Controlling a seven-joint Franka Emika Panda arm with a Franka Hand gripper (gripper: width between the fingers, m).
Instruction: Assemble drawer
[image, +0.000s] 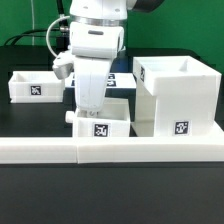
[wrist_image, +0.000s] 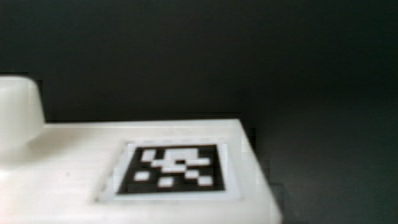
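A small white drawer box (image: 100, 122) with a black tag on its front stands at the table's middle. A small white knob (image: 68, 116) sticks out of its side toward the exterior view's left. My gripper (image: 88, 106) reaches down onto that box at its left end; the hand hides the fingers, so I cannot tell open from shut. The wrist view shows a white face of the box with a tag (wrist_image: 178, 166) and a white rounded knob (wrist_image: 15, 112); no fingers show there. The tall white drawer housing (image: 178, 95) stands just right of the box.
A second small white drawer box (image: 35, 87) sits at the exterior view's left. A long white rail (image: 110, 150) runs along the front of the table. A flat white tagged piece (image: 128, 76) shows behind the arm.
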